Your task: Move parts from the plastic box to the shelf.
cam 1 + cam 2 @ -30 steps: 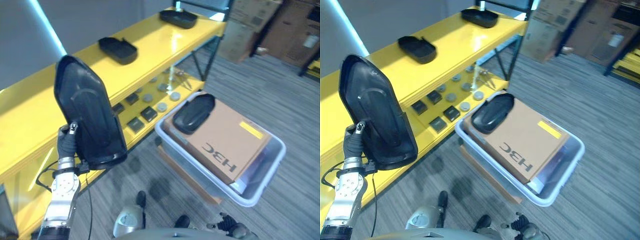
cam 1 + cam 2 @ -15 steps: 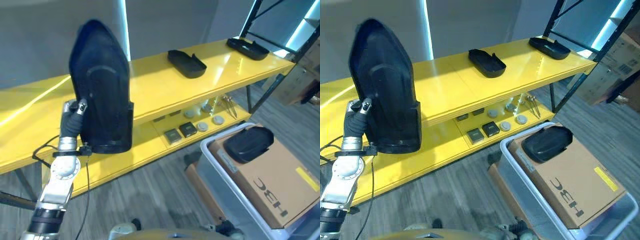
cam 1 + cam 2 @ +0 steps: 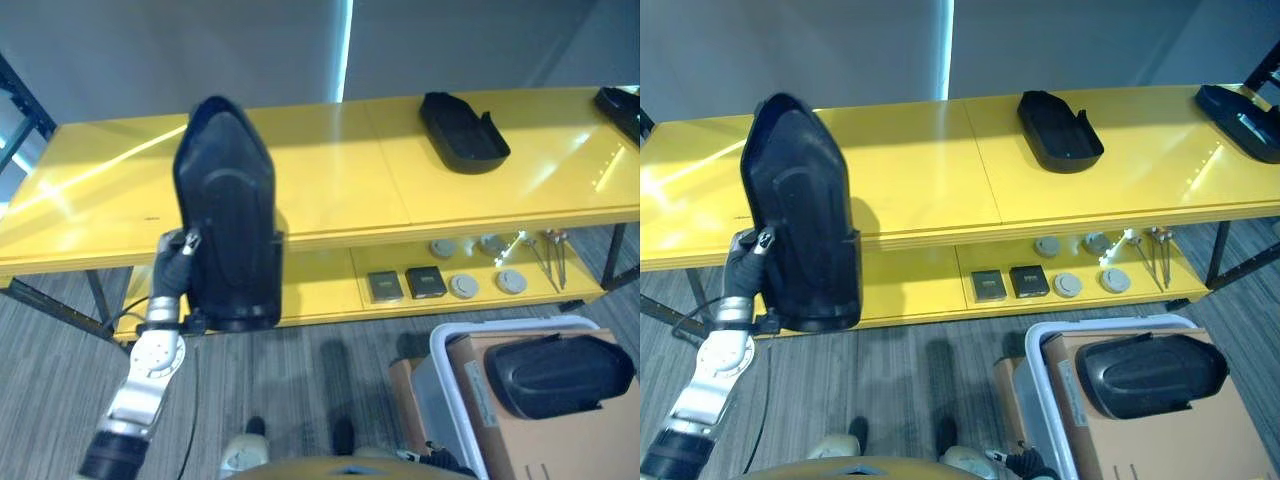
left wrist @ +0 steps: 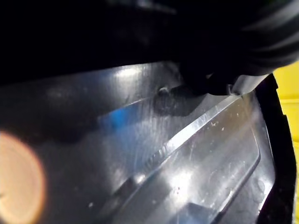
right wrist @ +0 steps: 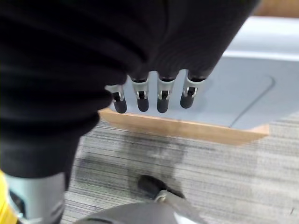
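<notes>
A large black moulded part (image 3: 228,245) with a pointed top and a raised oval panel stands upright, held by its left edge by the left hand (image 3: 176,268), in front of the yellow shelf (image 3: 330,180). To that hand's right, a second black part (image 3: 462,132) lies flat on the shelf's top board, and well right and below the hand a third black part (image 3: 1152,374) rests on a cardboard box in the grey plastic box (image 3: 1042,390) on the floor. Another black part (image 3: 1240,120) lies at the shelf's far right end.
</notes>
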`<state>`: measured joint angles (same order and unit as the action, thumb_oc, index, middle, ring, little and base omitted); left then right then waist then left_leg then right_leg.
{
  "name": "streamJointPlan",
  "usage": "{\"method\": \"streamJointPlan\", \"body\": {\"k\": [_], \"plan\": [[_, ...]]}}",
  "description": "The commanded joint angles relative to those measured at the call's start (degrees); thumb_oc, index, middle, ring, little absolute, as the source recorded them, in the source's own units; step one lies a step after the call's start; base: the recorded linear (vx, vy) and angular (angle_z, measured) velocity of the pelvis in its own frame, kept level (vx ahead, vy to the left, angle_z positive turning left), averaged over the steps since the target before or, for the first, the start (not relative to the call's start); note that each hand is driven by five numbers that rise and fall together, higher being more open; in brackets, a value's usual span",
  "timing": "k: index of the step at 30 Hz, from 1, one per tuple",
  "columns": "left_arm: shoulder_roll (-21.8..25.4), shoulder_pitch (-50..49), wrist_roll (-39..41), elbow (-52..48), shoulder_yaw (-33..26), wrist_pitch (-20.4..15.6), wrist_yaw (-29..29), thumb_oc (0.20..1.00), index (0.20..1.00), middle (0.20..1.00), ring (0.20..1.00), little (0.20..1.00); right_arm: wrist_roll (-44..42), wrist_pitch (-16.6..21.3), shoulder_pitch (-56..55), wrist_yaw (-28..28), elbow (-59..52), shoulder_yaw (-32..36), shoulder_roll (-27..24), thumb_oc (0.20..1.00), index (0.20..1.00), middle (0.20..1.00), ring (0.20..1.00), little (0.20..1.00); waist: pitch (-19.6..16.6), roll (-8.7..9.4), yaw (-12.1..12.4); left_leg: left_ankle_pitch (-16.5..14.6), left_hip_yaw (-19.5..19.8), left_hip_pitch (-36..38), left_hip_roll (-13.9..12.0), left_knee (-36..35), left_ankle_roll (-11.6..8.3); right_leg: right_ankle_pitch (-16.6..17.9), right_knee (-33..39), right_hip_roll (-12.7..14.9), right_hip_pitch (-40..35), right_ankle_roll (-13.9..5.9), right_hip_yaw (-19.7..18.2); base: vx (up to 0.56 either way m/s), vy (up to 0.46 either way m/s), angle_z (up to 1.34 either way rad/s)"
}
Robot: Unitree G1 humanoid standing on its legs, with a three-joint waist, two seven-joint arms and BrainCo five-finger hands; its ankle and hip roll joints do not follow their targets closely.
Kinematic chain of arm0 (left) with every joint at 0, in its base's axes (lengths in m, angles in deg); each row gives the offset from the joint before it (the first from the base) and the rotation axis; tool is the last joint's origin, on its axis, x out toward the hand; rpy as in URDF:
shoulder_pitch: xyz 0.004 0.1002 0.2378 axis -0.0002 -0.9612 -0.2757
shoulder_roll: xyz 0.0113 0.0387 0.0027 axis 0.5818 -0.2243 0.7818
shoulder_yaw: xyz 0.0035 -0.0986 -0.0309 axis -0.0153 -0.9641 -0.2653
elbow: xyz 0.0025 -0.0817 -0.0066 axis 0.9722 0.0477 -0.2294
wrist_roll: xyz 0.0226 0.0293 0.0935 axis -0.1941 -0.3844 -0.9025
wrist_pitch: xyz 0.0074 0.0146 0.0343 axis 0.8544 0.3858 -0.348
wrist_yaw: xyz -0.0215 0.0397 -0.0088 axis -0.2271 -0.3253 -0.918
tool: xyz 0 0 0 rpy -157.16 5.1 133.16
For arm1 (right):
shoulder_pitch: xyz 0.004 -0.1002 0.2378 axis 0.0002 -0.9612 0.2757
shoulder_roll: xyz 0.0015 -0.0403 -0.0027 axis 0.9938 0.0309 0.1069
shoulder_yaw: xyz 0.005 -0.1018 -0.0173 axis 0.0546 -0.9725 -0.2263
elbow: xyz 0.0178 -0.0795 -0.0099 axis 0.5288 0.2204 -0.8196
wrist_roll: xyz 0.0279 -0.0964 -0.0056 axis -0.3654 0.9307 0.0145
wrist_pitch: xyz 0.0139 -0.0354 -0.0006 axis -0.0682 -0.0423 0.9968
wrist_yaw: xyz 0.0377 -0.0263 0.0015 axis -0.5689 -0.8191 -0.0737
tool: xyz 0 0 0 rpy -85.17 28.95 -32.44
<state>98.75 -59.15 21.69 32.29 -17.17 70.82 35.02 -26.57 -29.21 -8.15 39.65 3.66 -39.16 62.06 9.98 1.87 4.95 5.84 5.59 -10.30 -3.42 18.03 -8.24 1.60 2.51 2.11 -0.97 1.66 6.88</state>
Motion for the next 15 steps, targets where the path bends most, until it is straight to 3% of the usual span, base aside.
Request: {"method": "streamJointPlan", "body": {"k": [1, 3, 5, 7, 8, 10, 11, 14, 15], "plan": [[2.79, 5.43, 0.48, -5.74, -5.26, -3.18, 1.27, 0.200, 0.200, 0.200, 0.200, 0.200, 1.32, -0.72, -0.83, -0.11, 1.12, -2.64, -0.53, 1.000, 1.000, 1.000, 1.000, 1.000, 0.25, -0.40, -2.56, -1.63, -5.49, 2.31, 1.60, -10.76, 1.99, -0.25, 0.08, 6.55, -3.68, -7.44, 4.96, 0.20, -0.081, 1.15], [2.79, 4.54, 0.35, -5.77, -5.95, -2.77, 1.69, 0.200, 0.200, 0.200, 0.200, 0.200, 0.75, -0.74, -0.45, 0.07, 1.20, -2.11, -0.66, 1.000, 1.000, 1.000, 1.000, 1.000, -0.62, -1.32, -1.86, 1.98, -6.28, 1.68, 2.04, -17.16, 2.13, -1.21, 0.35, 5.40, -4.76, -7.52, 5.89, 0.22, -0.019, 0.65], [2.46, 4.77, -0.13, -5.32, -5.19, -2.51, 1.89, 0.200, 0.200, 0.200, 0.200, 0.200, -1.17, -0.24, 0.69, 1.04, 1.25, -1.19, -0.44, 1.000, 1.000, 1.000, 1.000, 1.000, -1.52, -1.66, -1.60, 3.17, -6.96, 1.77, 1.55, -18.84, 2.04, -2.70, 0.09, 4.86, -6.12, -7.87, 5.74, 0.28, 0.069, -0.16], [2.50, 4.67, -0.47, -4.90, -4.26, -2.25, 1.60, 0.200, 0.200, 0.200, 0.200, 0.200, -7.03, 0.76, 0.72, 2.71, -0.15, 2.64, 0.48, 1.000, 1.000, 1.000, 1.000, 1.000, -2.86, -1.68, -2.46, 2.00, -9.03, 4.39, 1.24, -20.17, 2.90, -3.20, -0.17, 5.43, -7.52, -8.51, 5.10, 0.35, 0.175, -0.43], [3.41, 4.62, -1.30, -6.21, -4.24, -1.98, 1.45, 0.200, 0.200, 0.200, 0.200, 0.200, -13.73, 2.10, 0.93, 3.55, -0.79, 6.73, 1.91, 1.000, 1.000, 1.000, 1.000, 1.000, -4.17, -1.43, -2.92, 0.23, -9.34, 6.66, 1.93, -20.65, 4.39, -4.12, -3.01, 6.57, -7.27, -9.35, 4.13, 0.34, 0.235, -0.48], [4.92, 6.24, -1.56, -5.36, -3.35, -1.75, 1.50, 0.200, 0.200, 0.200, 0.200, 0.200, -15.31, 2.45, 0.98, 2.74, -2.38, 6.26, 3.58, 1.000, 1.000, 1.000, 1.000, 1.000, -3.96, -1.48, -4.04, -0.39, -11.06, 8.94, 2.08, -22.00, 5.76, -2.58, -10.51, 7.45, -3.83, -10.16, 2.05, 0.20, 0.211, -0.60], [6.36, 8.24, -2.59, -4.44, -1.97, -1.02, 1.78, 0.200, 0.200, 0.200, 0.200, 0.200, -13.73, 2.50, 1.79, 2.89, -3.06, 4.07, 4.21, 1.000, 1.000, 1.000, 1.000, 1.000, -3.19, -1.87, -5.17, -0.71, -11.00, 9.84, 1.74, -22.81, 6.18, -2.38, -13.48, 6.43, -0.43, -10.63, -1.12, 0.09, 0.124, -0.38], [7.82, 9.89, -3.14, -3.34, -1.77, -1.29, 2.70, 0.200, 0.200, 0.200, 0.200, 0.200, -9.81, 2.16, 2.24, 2.62, -4.77, -0.11, 4.22, 1.000, 1.000, 1.000, 1.000, 1.000, -2.56, -2.30, -5.93, -1.52, -11.24, 9.33, 1.27, -23.03, 5.52, -0.27, -5.73, 6.00, 4.33, -9.94, -4.18, 0.06, -0.008, -0.29], [7.57, 10.14, -3.60, -2.50, -2.34, -0.95, 3.85, 0.200, 0.200, 0.200, 0.200, 0.200, -8.56, 1.96, 1.39, 2.70, -5.48, -1.12, 4.48, 1.000, 1.000, 1.000, 1.000, 1.000, -2.72, -1.65, -6.48, -1.40, -11.63, 9.24, 0.91, -23.03, 5.23, 0.56, -4.08, 6.15, 3.77, -10.19, -5.09, 0.09, -0.116, -0.03]]}}
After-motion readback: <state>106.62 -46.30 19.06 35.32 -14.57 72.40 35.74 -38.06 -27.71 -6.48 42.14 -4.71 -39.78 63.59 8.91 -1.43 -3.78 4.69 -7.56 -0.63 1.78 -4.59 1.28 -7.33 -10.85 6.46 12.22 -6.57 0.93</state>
